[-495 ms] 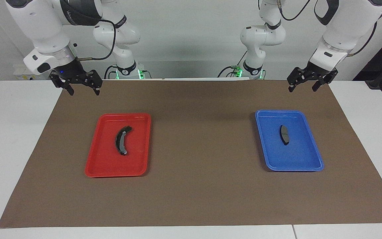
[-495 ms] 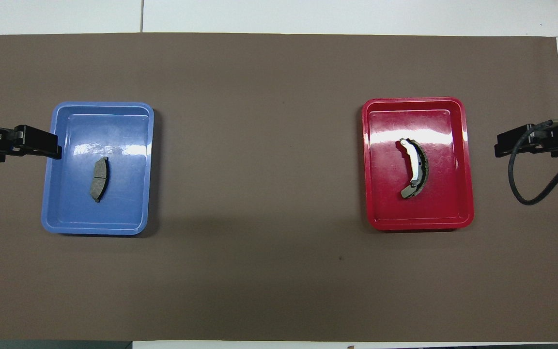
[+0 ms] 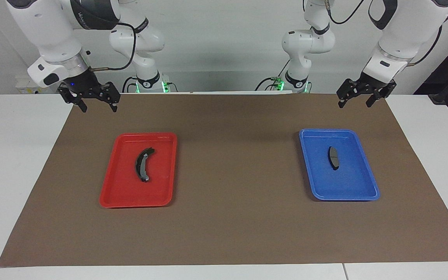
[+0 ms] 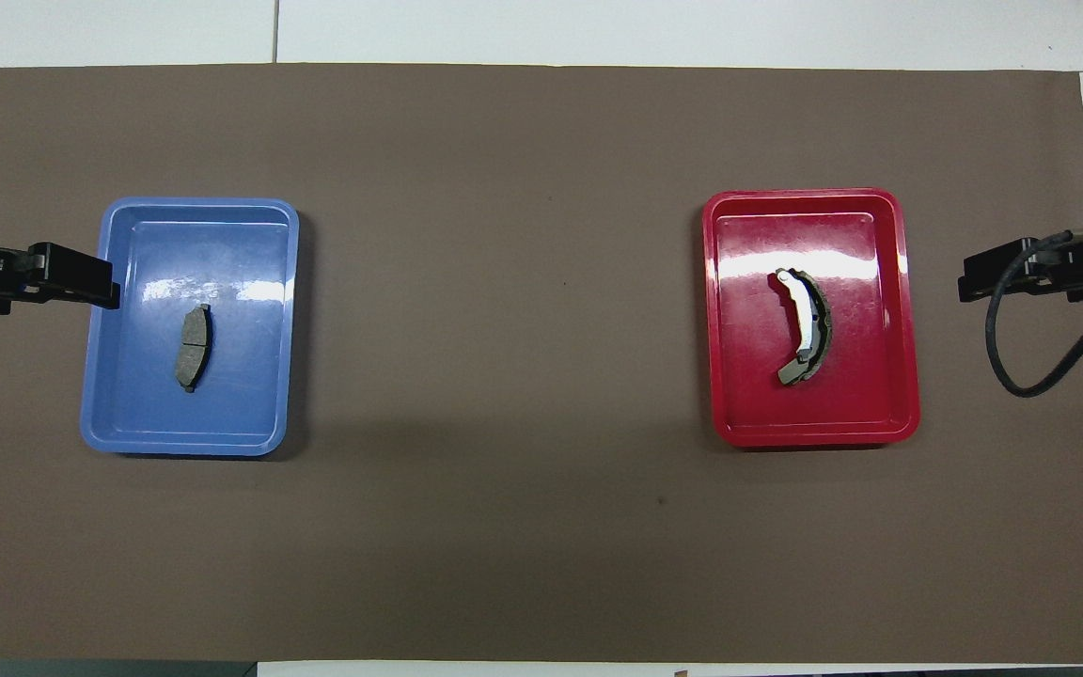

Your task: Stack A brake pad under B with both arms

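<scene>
**Pads apart in separate trays, both hands up and empty**

A brake pad (image 3: 333, 157) (image 4: 193, 347) lies flat mid-floor in the blue tray (image 3: 360, 190) (image 4: 128, 423), toward the left arm's end of the tabletop (image 3: 14, 163). Nothing else in that tray; pad touches no wall.

B (image 3: 143, 163) (image 4: 806, 325) lies in the red tray (image 3: 115, 194) (image 4: 880, 414), toward the right arm's end, lighter strip facing up, also clear of the walls. The trays are well apart, with only bare brown mat (image 3: 235, 175) (image 4: 504, 376) between them. Raised tray rims are the only thing around either pad.

Left hand (image 3: 356, 99) (image 4: 81, 282) hangs over the mat's left side near the blue tray, fingers spread, holding nothing. From overhead its tip overlaps the tray rim; the facing view shows it well above.

Right hand (image 3: 97, 103) (image 4: 997, 279) hangs over the mat's right side, near the red tray, fingers spread, empty. A black cable (image 4: 1021, 357) loops above it.
</scene>
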Motion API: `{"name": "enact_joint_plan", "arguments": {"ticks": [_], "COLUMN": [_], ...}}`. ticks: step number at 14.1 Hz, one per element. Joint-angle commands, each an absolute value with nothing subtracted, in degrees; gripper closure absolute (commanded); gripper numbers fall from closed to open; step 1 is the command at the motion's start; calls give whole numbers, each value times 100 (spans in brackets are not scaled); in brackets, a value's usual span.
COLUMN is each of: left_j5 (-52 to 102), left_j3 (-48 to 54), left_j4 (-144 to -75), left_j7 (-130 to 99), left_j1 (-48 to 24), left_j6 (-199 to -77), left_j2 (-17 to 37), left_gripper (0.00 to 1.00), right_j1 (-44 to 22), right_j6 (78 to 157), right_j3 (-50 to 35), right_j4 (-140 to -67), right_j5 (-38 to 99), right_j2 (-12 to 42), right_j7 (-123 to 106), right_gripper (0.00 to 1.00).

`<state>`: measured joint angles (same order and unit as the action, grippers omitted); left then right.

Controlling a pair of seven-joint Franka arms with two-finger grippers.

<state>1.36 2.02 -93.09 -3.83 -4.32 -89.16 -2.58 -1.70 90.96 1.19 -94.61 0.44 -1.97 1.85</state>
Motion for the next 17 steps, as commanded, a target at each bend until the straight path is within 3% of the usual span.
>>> {"name": "enact_joint_plan", "arguments": {"ticks": [1, 6, 9, 17], "left_j5": [149, 149, 149, 141], "left_j3": [105, 44, -44, -387], "left_j4": [-9202, -9264, -9456, -11423], "left_j7": [-334, -194, 43, 501], "left_j1": [-536, -527, -527, -527], "left_j6": [-8789, -8798, -8885, -11079], "left_j2": [-211, -220, -229, -229], "left_gripper": [0, 1, 1, 1], "right_j1": [-132, -88, -272, -316], "right_j6": [9176, 9228, 9694, 10545], "right_j3": [44, 44, 44, 44], "right_j4": [-9554, -9571, -9790, -9957], "right_j5": [114, 123, 132, 132], "right_j2": [-281, -281, -281, 518], "right_j7": [79, 88, 114, 141], "right_gripper": [1, 1, 1, 1]}}
